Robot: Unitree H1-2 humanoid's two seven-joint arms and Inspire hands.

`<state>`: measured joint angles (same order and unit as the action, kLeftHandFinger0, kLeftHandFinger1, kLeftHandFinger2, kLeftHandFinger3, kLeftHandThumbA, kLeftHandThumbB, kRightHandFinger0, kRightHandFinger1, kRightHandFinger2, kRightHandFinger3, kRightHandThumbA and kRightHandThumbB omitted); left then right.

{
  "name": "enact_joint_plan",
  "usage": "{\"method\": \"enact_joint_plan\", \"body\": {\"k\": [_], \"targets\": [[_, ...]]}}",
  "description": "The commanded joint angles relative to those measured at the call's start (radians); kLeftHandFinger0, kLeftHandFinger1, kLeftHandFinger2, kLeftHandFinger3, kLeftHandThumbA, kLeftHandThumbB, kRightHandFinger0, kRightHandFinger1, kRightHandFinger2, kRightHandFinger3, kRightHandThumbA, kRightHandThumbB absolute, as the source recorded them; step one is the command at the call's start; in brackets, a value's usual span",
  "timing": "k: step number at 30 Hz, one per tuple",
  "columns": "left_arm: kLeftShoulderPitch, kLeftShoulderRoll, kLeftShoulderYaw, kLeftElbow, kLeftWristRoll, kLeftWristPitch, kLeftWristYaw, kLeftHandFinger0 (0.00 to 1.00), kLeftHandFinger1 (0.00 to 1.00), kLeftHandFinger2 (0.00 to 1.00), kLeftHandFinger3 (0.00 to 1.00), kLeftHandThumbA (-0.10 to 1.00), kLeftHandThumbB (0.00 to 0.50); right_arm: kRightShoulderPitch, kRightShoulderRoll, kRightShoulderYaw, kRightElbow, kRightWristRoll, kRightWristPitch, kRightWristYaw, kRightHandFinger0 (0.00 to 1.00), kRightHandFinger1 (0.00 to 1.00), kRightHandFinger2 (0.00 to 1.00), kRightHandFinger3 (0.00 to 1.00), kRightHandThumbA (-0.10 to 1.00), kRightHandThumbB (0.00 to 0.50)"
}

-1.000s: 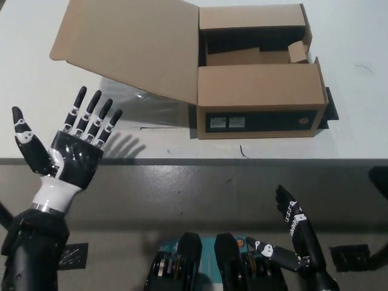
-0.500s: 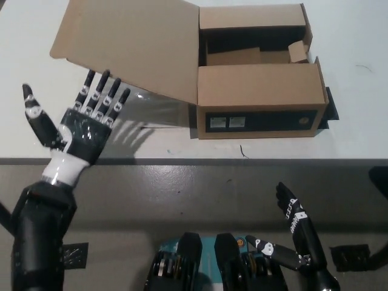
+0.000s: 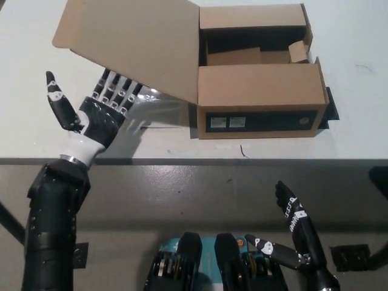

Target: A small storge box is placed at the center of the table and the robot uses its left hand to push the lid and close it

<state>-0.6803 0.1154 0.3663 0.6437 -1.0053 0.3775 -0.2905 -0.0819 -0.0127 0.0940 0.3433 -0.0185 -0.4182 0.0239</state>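
1. The left hand (image 3: 100, 115) has moved up and to the right over the last second, from the near edge of the table (image 3: 36, 54) to the lid (image 3: 130, 45). Its fingertips now slip under the lid's near edge.
2. It holds nothing: the palm is flat and the fingers (image 3: 118, 91) spread, the thumb pointing out to the left.
3. The lid itself looks hardly shifted. It lies swung open to the left of the box (image 3: 260, 91), slanting up off the table and casting a shadow beneath.
4. My reading: the approach is nearly done and the push has not yet begun. With the fingers under the raised flap, the hand is placed to lift it and sweep it right, over the opening.
5. The box sits near the middle of the table, a little to the right. It is plain brown cardboard, rectangular, with sharp folded edges and a matt surface.
6. A narrower cardboard flap already covers its near half. The far half is open and dark inside, with loose cardboard pieces showing.
7. The near wall carries a dark band with small pale labels.
8. The table is smooth and pale, with a grey front edge.
9. The right hand (image 3: 294, 236) rests low at the near right, below the table edge, fingers together and empty.
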Motion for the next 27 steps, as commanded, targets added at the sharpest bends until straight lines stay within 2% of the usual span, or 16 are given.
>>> {"method": "enact_joint_plan", "body": {"k": [1,2,8,13,16,21,27], "targets": [[-0.074,0.018,0.004,0.022,0.050,-0.038,-0.048,1.00,1.00,1.00,1.00,1.00,0.370,-0.022,0.005,-0.009,-0.028,0.022,-0.052,0.016,1.00,1.00,1.00,1.00,1.00,0.303],[-0.086,0.021,0.001,0.026,0.059,-0.037,-0.043,1.00,1.00,1.00,1.00,1.00,0.385,-0.021,0.006,-0.009,-0.029,0.024,-0.052,0.019,1.00,1.00,1.00,1.00,1.00,0.303],[-0.189,0.046,-0.011,0.042,0.107,-0.031,-0.022,1.00,1.00,1.00,1.00,1.00,0.376,-0.020,0.010,-0.007,-0.025,0.017,-0.052,0.016,1.00,1.00,1.00,1.00,1.00,0.319],[-0.295,0.087,-0.038,0.057,0.157,-0.035,-0.049,1.00,1.00,1.00,1.00,1.00,0.399,-0.021,0.012,-0.006,-0.023,0.015,-0.052,0.016,1.00,1.00,1.00,1.00,1.00,0.308],[-0.351,0.098,-0.036,0.042,0.161,-0.011,-0.032,1.00,1.00,1.00,1.00,1.00,0.410,-0.017,0.011,-0.006,-0.028,0.014,-0.052,0.016,1.00,1.00,1.00,1.00,1.00,0.306],[-0.454,0.094,-0.047,-0.058,0.184,0.028,0.029,1.00,1.00,1.00,1.00,1.00,0.414,-0.019,0.007,-0.004,-0.032,0.010,-0.052,0.015,1.00,1.00,1.00,1.00,1.00,0.310],[-0.512,0.067,-0.135,-0.104,0.256,0.030,0.000,1.00,1.00,1.00,1.00,1.00,0.416,-0.021,0.009,-0.003,-0.026,0.015,-0.052,0.022,1.00,1.00,1.00,1.00,1.00,0.318]]}}
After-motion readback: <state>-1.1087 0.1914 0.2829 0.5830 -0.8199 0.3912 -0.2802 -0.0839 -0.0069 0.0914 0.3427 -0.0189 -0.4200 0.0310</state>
